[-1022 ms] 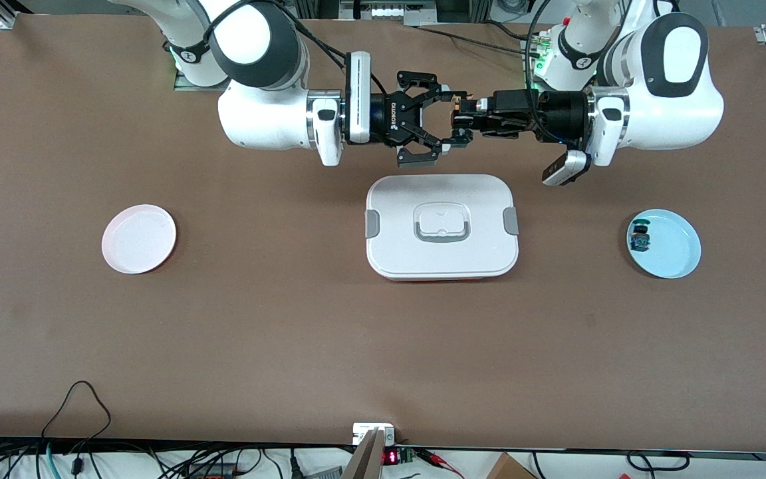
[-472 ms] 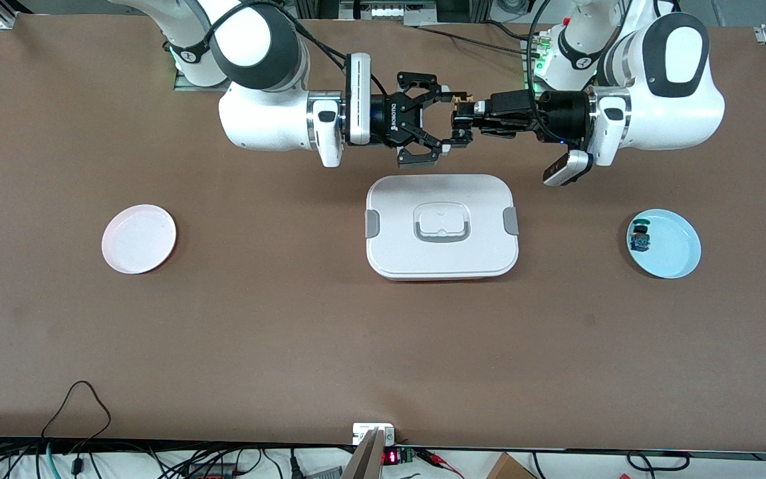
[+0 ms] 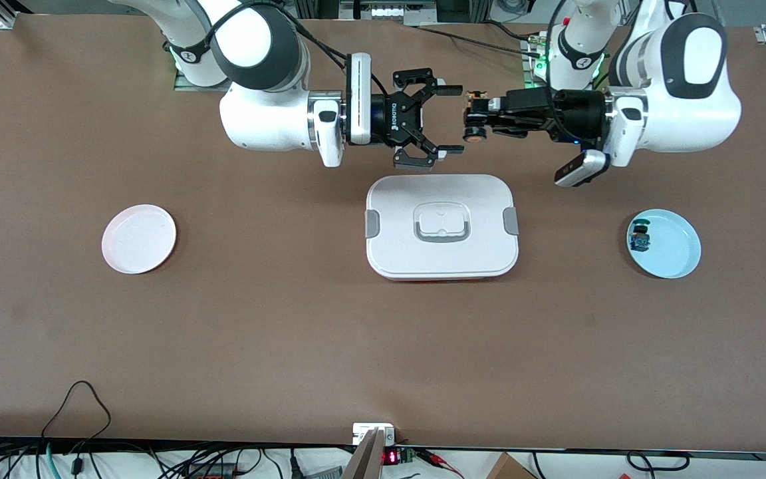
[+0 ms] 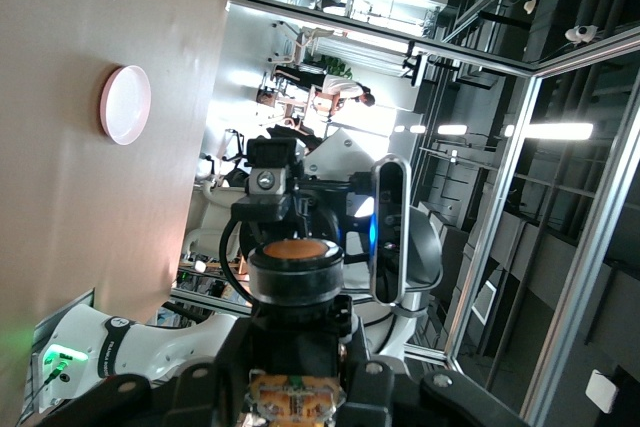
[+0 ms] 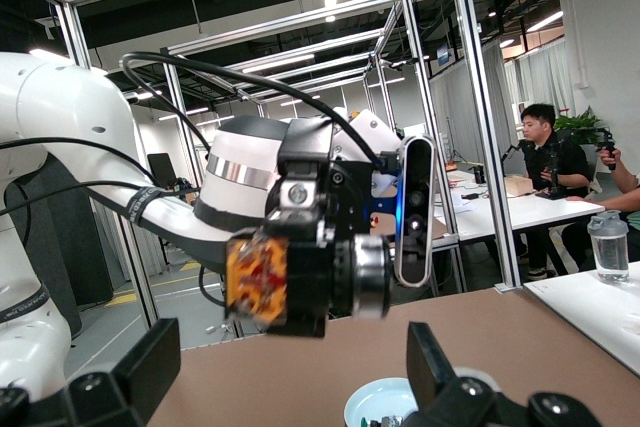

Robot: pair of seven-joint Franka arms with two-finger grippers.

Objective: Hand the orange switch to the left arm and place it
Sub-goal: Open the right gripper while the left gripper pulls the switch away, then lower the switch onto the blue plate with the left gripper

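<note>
Brown table (image 3: pixel 290 332) | box (image 3: pixel 441 226) central | metal-framed lab

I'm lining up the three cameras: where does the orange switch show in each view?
Front view: orange switch in the left hand, above the table, facing the open right hand.
Left wrist view: low centre.
Right wrist view: centre.
Shared landmark: brown table.
</note>
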